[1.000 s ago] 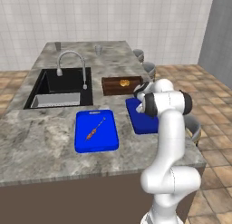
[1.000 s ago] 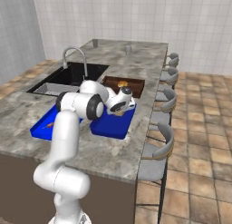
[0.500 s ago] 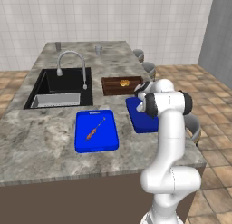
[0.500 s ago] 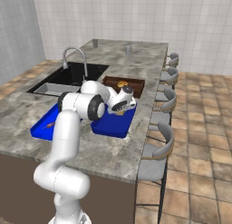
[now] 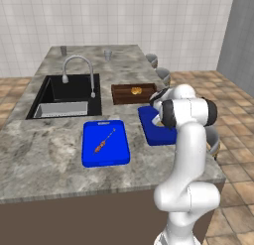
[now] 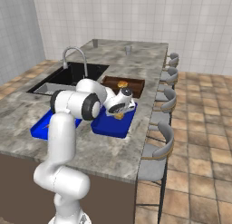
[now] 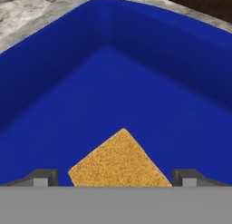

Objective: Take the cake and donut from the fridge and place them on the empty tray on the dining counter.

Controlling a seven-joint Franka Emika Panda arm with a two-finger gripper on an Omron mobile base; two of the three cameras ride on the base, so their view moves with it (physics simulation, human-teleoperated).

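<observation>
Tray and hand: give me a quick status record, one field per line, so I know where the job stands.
tray: dark blue tray on the grey stone counter, beside the wooden tray
cake: yellow spongy cake lying on the tray floor, between the fingertips
hand: hand open, low over the tray, fingers clear of the cake
donut: none on the tray floor that shows
other tray: blue tray with raised sides left of the first tray, a small orange thing on it
</observation>
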